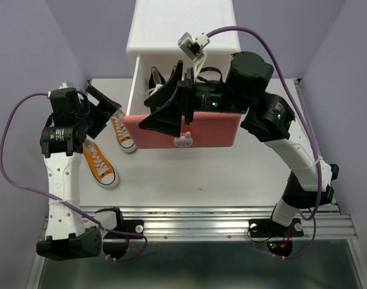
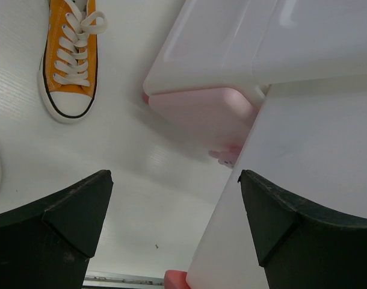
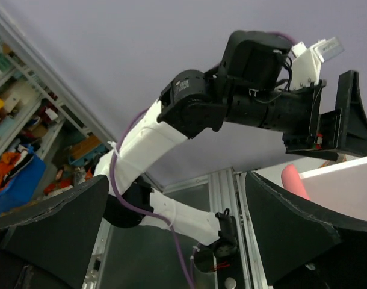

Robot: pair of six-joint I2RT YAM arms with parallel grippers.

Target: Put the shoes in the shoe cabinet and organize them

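Black fingers [image 2: 69, 223] of the left gripper [image 2: 174, 180] are seen spread wide apart, with nothing held between them. The gripper is hung over the white table [image 2: 141, 174], close beside the shoe cabinet [image 1: 183, 27]. One orange sneaker [image 1: 122, 131] is laid on the table just left of the cabinet, its heel end hidden under the left gripper in the top view. A second orange sneaker [image 1: 99, 161] is laid near it, further left and closer to the arm bases. The cabinet's upper drawer [image 1: 213, 129] is pulled out, its deep pink front and white bunny knob [image 1: 183, 140] turned toward the arms. Over this open drawer the right gripper [image 1: 165, 111] is held, its jaws parted and gripping nothing. A black sneaker [image 1: 155, 80] can be made out in the drawer's left rear corner, though most of the drawer's inside is hidden by the arm.
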